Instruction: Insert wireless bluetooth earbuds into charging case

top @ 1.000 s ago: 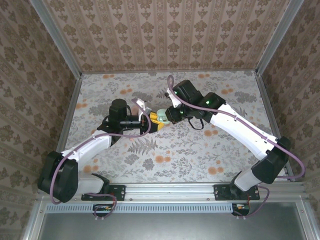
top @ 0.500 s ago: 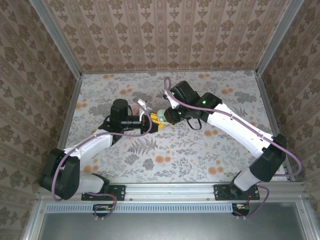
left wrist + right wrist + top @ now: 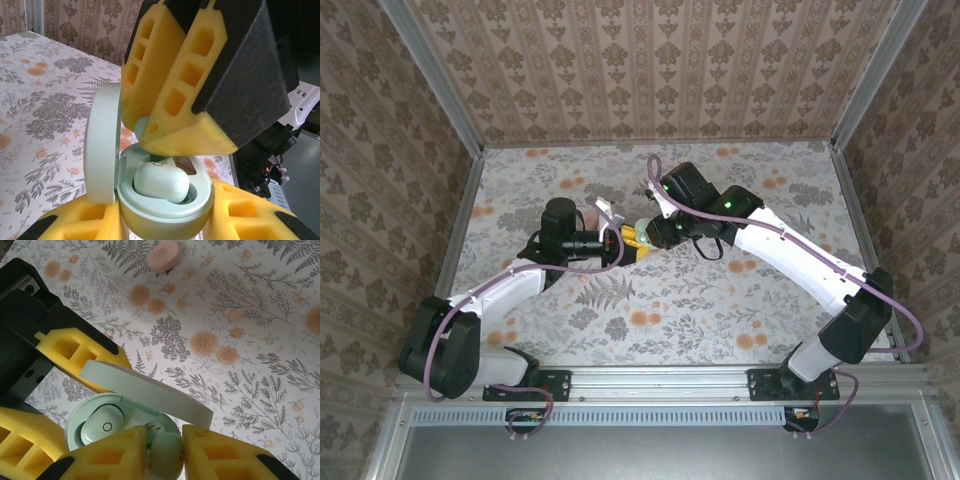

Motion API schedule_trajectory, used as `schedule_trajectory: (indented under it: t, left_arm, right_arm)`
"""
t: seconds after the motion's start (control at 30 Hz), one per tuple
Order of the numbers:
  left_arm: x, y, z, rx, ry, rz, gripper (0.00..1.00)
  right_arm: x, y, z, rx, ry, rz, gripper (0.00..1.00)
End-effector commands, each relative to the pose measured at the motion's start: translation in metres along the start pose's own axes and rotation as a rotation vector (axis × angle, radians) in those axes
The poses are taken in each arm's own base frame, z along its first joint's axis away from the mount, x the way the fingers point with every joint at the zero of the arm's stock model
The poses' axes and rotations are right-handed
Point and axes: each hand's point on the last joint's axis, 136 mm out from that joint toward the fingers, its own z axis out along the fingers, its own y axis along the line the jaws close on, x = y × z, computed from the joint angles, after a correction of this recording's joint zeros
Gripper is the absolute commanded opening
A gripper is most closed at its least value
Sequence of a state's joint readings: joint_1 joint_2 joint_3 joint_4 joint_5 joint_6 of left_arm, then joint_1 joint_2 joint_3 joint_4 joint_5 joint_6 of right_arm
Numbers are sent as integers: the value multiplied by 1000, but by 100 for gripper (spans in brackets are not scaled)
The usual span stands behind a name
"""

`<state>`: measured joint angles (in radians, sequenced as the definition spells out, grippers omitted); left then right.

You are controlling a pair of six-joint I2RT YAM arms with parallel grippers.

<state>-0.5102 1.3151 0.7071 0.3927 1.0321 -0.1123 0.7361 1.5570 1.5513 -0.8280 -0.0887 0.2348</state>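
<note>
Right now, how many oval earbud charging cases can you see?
2. The mint-green oval plastic case, lid open, is gripped by the left tool. The pink oval case lies on the floral-printed table beyond it. Another could be hidden from these views.

Floral tabletop point(image 3: 720, 300), patterned wallpaper walls point(image 3: 650, 70)

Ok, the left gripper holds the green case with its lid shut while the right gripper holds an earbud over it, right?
No: the lid stands open, as the left wrist view shows. The left gripper does hold the green case, the right gripper an earbud over it.
</note>
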Motion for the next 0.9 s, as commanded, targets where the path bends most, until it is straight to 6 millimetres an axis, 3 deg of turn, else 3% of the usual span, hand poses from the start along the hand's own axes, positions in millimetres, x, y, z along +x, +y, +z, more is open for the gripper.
schedule_trajectory:
  t: [0.0,0.87]
  left_arm:
    - [-13,-11,0,45,-35,64,0]
    - [-14,-15,-3,39,-42,71,0]
  right_arm:
    - [3,15,0,-61,20,-5,27]
    - [-6,11,-8,-86,7,107,35]
